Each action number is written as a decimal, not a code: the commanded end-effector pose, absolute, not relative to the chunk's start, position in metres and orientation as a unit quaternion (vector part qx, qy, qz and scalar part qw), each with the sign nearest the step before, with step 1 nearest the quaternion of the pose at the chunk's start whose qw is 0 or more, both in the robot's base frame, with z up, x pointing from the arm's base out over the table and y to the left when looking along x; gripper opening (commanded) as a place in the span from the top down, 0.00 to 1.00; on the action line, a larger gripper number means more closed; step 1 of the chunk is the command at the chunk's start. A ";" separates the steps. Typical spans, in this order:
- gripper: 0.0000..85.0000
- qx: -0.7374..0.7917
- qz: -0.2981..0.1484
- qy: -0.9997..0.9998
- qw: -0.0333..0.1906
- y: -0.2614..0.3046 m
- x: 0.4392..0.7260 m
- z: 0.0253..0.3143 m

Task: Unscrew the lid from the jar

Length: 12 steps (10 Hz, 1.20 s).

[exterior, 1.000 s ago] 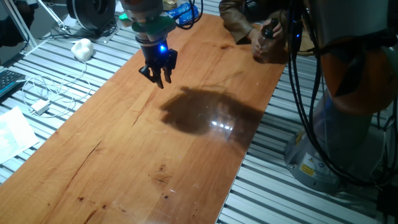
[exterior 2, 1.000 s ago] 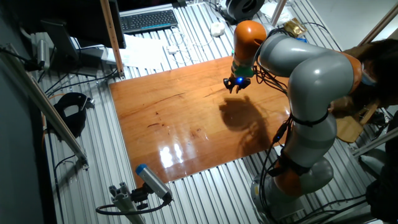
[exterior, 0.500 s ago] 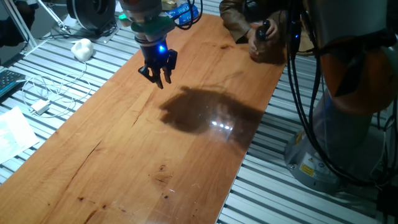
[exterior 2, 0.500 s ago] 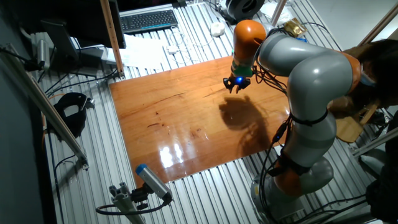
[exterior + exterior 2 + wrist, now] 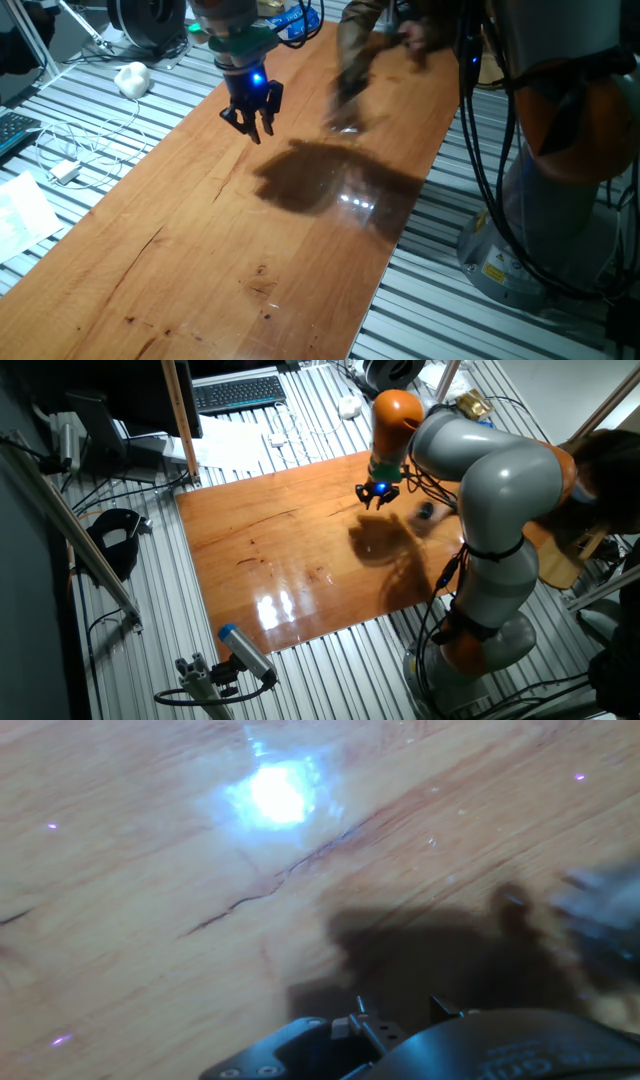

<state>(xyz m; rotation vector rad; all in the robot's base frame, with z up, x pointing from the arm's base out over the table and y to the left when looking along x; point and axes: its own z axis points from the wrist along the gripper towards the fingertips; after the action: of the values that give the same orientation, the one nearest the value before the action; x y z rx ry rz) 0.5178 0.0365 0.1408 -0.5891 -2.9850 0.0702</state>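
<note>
Hand view shows only bare wood under me and a grey blur at the right edge that I cannot make out. From one fixed view, my black two-finger gripper (image 5: pixel 253 118) hangs above the long polished wooden table (image 5: pixel 200 250), holding nothing, its fingers (image 5: pixel 243 119) a little apart as far as I can tell. A person's blurred hand (image 5: pixel 352 80) reaches over the table's far end. In the other fixed view a small dark object (image 5: pixel 427 512) is in the person's moving hand near me; I take it for the small clear glass jar with its round black lid, though it is too small to be sure. To do this well, I should wait for the hand to withdraw, centre over the lid, descend squarely, then close and twist.
</note>
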 end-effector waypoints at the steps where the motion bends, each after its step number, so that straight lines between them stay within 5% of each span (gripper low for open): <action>1: 0.40 -0.205 0.027 -0.977 0.051 0.044 0.517 0.147; 2: 0.40 -0.222 0.031 -0.973 0.054 0.048 0.518 0.153; 3: 0.20 -0.229 0.034 -0.971 0.054 0.045 0.518 0.158; 5: 0.20 -0.240 0.047 -0.968 0.054 0.038 0.517 0.171; 6: 0.00 -0.239 0.051 -0.968 0.059 0.032 0.515 0.180; 9: 0.00 -0.221 0.047 -0.972 0.071 0.002 0.514 0.196; 12: 0.00 -0.209 0.039 -0.976 0.045 -0.011 0.512 0.187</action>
<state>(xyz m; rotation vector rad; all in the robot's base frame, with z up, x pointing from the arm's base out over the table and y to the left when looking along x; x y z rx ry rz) 0.5119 -0.0111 0.1868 -0.6326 -2.9823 0.1201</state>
